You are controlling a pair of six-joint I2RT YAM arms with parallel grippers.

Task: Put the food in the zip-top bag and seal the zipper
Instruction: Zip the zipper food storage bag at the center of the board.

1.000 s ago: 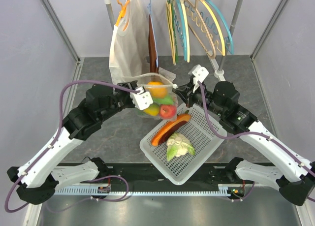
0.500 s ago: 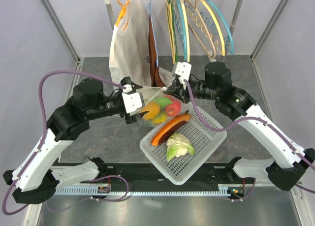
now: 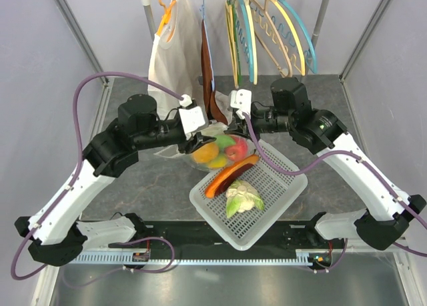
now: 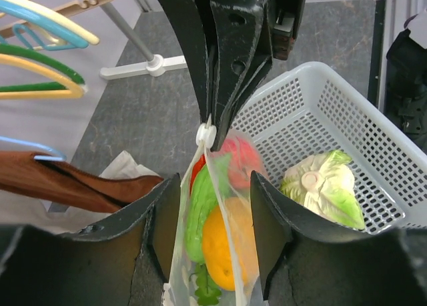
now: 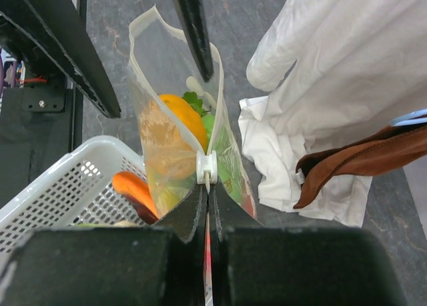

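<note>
Zip-top bag held up btw both arms, part-filled, mouth not yet sealed.
We see the right end effector clamped on the bag rim at the white zipper slider. The left end effector has its fingers apart, straddling the bag w/o a clear grip. The bag hangs over the surface, just beside the basket, w/ orange, green & red food inside. The cauliflower & long orange piece lie in the basket, but we judge loading is done. The mouth gapes on the left arm's side, so next we'd want the left to pinch that rim.
</note>
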